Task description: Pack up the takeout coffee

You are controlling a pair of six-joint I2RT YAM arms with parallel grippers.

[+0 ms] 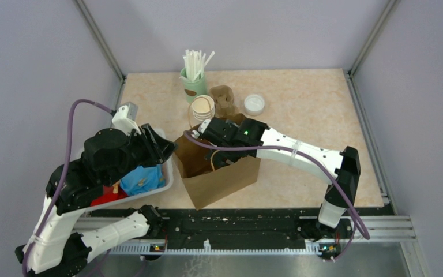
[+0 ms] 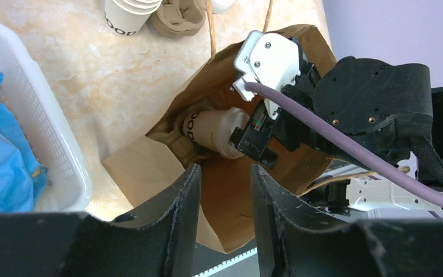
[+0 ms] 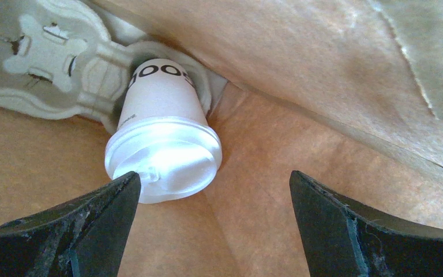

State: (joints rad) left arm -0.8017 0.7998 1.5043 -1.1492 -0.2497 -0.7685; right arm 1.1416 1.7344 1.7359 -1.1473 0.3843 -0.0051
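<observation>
The takeout coffee (image 3: 161, 133), a cream cup with dark lettering and a white lid, stands in a socket of a pulp carrier tray (image 3: 40, 63) inside the open brown paper bag (image 1: 225, 179). My right gripper (image 3: 213, 176) reaches into the bag and is open wide; its left fingertip sits beside the lid and nothing is between its fingers. In the left wrist view the coffee (image 2: 213, 130) shows through the bag's mouth beside the right gripper (image 2: 256, 141). My left gripper (image 2: 225, 170) hovers by the bag's left side, fingers apart and holding nothing.
A white basket (image 1: 164, 184) with blue and red packs stands left of the bag, under the left arm. Behind the bag are a stack of lidless cups (image 1: 202, 109), spare pulp carriers (image 1: 224, 99), a loose lid (image 1: 254, 104) and a green cup of straws (image 1: 194, 78).
</observation>
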